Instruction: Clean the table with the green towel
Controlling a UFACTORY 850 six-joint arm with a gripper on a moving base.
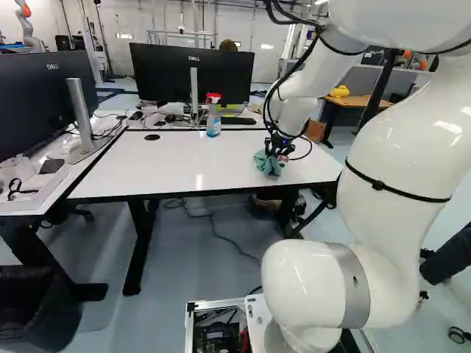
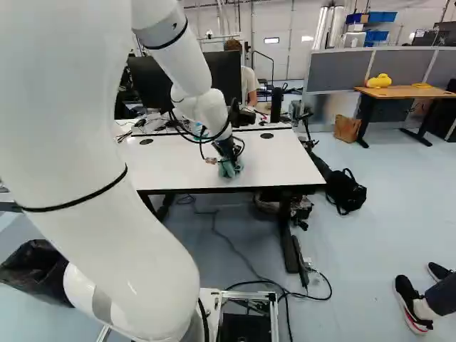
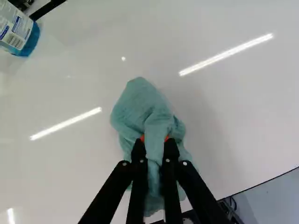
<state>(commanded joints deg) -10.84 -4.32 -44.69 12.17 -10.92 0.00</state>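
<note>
I have the green towel (image 3: 140,105) pinched between the two fingers of my gripper (image 1: 277,154), its cloth bulging up between the orange pads (image 3: 142,138) and spreading out ahead of them and to both sides. The towel is bunched against the white table (image 1: 176,158), toward the right end of the tabletop in the left base view and close to the near edge. My arm (image 1: 390,147) reaches out over that end, the wrist bent down toward the cloth. A spray bottle (image 1: 213,118) with blue liquid and a red top stands upright on the same table, apart from the towel, near the far edge. Behind it is a black monitor (image 1: 184,70), and another monitor (image 1: 40,99) stands at the left of the left base view, on the adjoining desk (image 1: 59,180). Pale streaks of light shine on the tabletop around the towel.
</note>
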